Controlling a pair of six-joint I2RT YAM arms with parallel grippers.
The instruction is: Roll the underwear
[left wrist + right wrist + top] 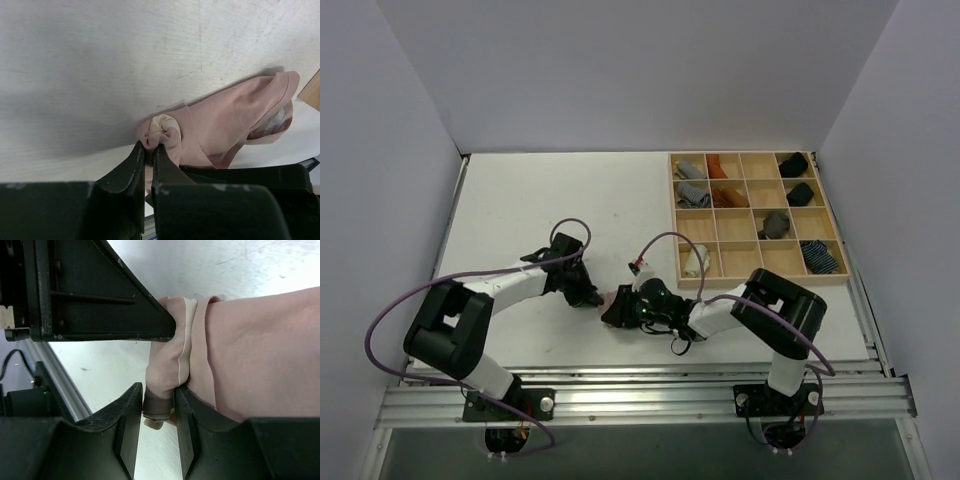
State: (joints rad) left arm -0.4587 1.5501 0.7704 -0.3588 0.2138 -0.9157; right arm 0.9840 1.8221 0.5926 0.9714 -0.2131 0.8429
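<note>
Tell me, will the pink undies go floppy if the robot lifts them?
Probably floppy: the pink underwear bunches into folds where the left pincer pinches it. Likely light: thin cloth. It shouldn't roll away, lying slack on the table.

my left gripper (591,296) and my right gripper (620,313) meet at the near middle of the table (520,200), with the underwear (608,298) between them. one end of it lies between my left fingers (136,159), a fold between my right. the tray (756,180) lies behind and to the right, and a rolled brief (695,260) sits in its near-left compartment.
</note>
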